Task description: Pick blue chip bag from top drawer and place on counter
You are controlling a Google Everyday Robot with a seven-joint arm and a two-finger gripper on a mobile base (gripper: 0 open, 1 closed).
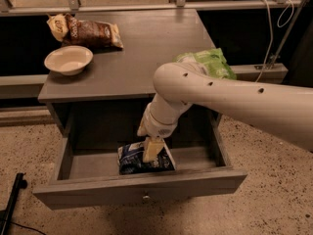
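1. One top drawer (98,192) stands pulled out toward the near side, below the counter (146,48). Its flat front panel carries one small metal knob (145,198) at the centre.
2. One blue chip bag (131,161) lies flat on the drawer floor, near the middle and close behind the front panel. Nothing else shows in the drawer.
3. One white arm (234,99) comes in from the right, bends over the counter's near edge and points down into the drawer.
4. One gripper (151,153), pale yellow, sits at the arm's lower end and hovers just above the blue chip bag, covering its right-of-centre part. The gripper is part open, not clamped on the bag.
5. The counter bears three things. One brown bag (85,31) lies at the far left. One pale bowl (68,60) stands just nearer than it, on the left. One green bag (208,62) sits at the right edge, partly hidden behind the arm.
6. In all there are three bags: one blue, one brown, one green. Two are on the counter and one is in the drawer.
7. The cabinet stands on a speckled floor (274,199).
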